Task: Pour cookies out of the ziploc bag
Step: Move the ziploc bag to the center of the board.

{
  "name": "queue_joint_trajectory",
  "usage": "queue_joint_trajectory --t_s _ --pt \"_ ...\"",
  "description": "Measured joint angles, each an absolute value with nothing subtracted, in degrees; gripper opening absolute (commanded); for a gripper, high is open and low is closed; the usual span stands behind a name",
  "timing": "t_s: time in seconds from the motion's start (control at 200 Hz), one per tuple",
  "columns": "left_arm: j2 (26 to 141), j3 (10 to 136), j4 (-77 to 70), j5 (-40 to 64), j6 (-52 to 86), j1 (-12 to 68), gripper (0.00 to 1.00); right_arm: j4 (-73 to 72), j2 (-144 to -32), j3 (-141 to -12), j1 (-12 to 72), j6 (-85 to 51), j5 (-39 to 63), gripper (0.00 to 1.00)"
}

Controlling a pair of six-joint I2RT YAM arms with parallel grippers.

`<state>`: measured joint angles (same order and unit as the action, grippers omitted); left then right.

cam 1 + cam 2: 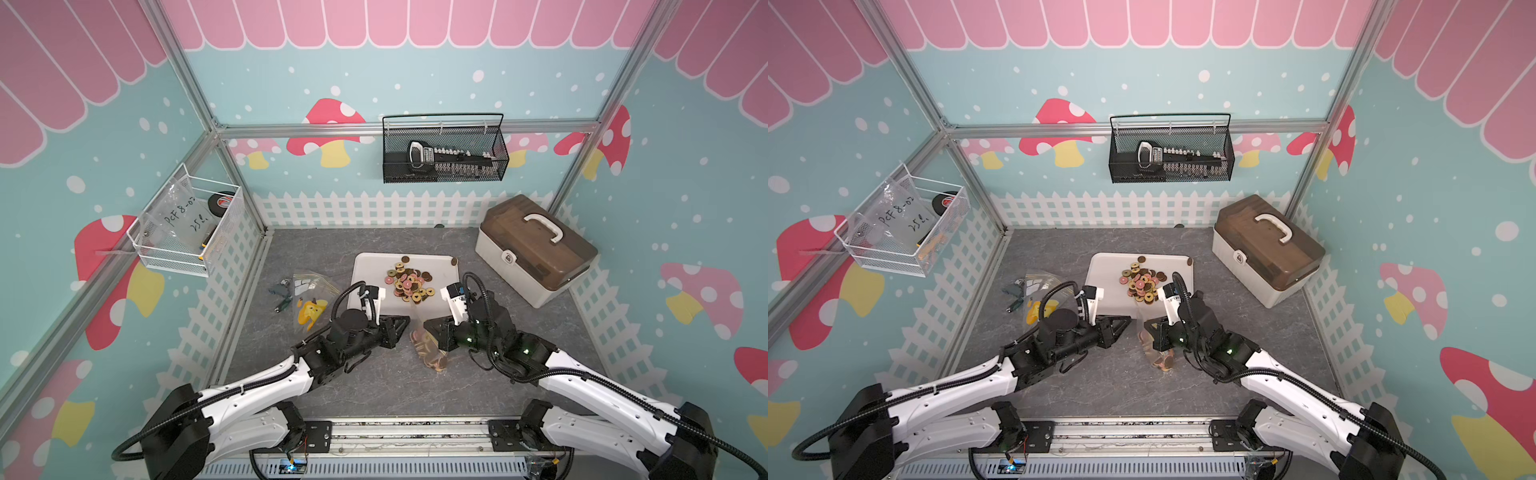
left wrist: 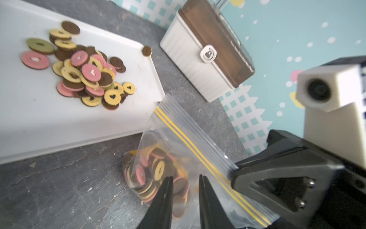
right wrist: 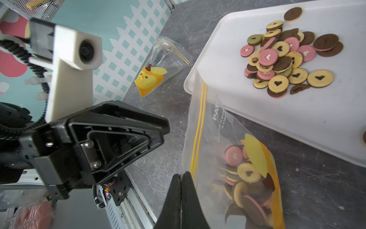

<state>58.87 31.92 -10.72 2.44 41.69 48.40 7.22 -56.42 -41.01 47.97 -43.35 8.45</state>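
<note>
Ziploc bag [image 1: 428, 347]: is hanging at 6 o'clock of the white tray [image 1: 365, 266], with its yellow-striped zip end reaching the tray's near rim and its closed end pointing back toward the robot.
Cookies on the tray [image 1: 409, 282]: are sitting in one heap, with a stray one at the rim at 2 o'clock.
Cookies in the bag [image 3: 247, 178]: are pooling in the closed end, so I'm judging the pour to be about half done.
Right gripper [image 3: 181, 176]: is pinching tight on the bag's edge beside the zip strip, apparently to keep the mouth aimed at the tray.
Left gripper [image 2: 186, 178]: is standing with its jaws a narrow way apart and holding nothing. It is hovering just beside the bag at 9 o'clock, not touching it, and is probably lining up a grip to tip the closed end up.
Bag print: is showing "PAT…" and a smaller line starting "Add a layer of prote…", with folds hiding the rest.
Spare bag [image 1: 309, 307]: is lying at 9 o'clock of the tray, out of the way, and is carrying a yellow cartoon chick.
Wire basket [image 1: 145, 249]: is hanging at 10 o'clock and holding a clear bag [image 1: 178, 216] with handwriting that looks like "PCF 8-02". I'm failing to read its second line.
Brown-lidded box [image 1: 536, 245]: is sitting at 2 o'clock. Its latch [image 2: 208, 53] is showing an emblem but no readable words.
</note>
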Motion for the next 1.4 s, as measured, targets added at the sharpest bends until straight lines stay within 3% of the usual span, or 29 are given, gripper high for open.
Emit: queue_joint_trajectory --t_s 0.29,0.665,0.951,1.226,1.396 --pt "45.80 29.78 -4.64 -5.74 40.71 48.40 0.25 0.86 -60.82 -41.56 56.77 -46.00 -0.97 0.00" --pt "52.93 28.67 -4.34 -5.15 40.88 48.40 0.25 -1.69 -63.33 -39.42 59.40 -46.78 -8.12 0.01" --pt "63.96 28.56 -10.55 -1.32 41.82 48.40 0.25 -0.69 -62.85 -38.48 59.42 -46.81 -3.22 0.04" --pt "61.91 28.56 -13.10 -0.38 41.78 48.40 0.25 0.38 -61.12 -38.48 59.72 -46.74 3.81 0.01" --pt "60.18 28.56 -13.26 -0.19 41.60 48.40 0.25 1.76 -60.95 -38.52 59.75 -45.41 6.39 0.14"
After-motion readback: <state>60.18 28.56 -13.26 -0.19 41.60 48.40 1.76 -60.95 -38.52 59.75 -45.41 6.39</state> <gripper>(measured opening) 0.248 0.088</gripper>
